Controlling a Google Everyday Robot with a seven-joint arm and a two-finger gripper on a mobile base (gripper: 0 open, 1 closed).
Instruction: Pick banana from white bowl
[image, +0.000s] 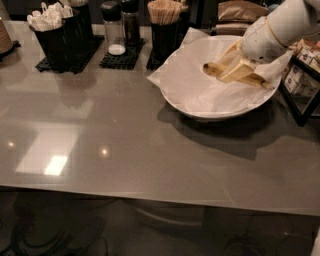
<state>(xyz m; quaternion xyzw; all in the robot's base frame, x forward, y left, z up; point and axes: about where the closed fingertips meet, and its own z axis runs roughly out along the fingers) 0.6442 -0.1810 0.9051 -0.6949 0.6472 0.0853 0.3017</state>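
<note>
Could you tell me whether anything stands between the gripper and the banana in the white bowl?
Nothing visible does. The gripper is at the banana, its jaws closed around the fruit's middle above the right side of the white bowl. Only the crinkled paper lining lies underneath.

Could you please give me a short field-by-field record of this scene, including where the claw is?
claw: in the right half of the white bowl, shut on the banana
banana: between the claw's fingers, one end sticking out on each side
white bowl: on the table, far right, lined with crinkled paper
table: grey, glossy
back row: black holder of white utensils, shaker, stick holder
</note>
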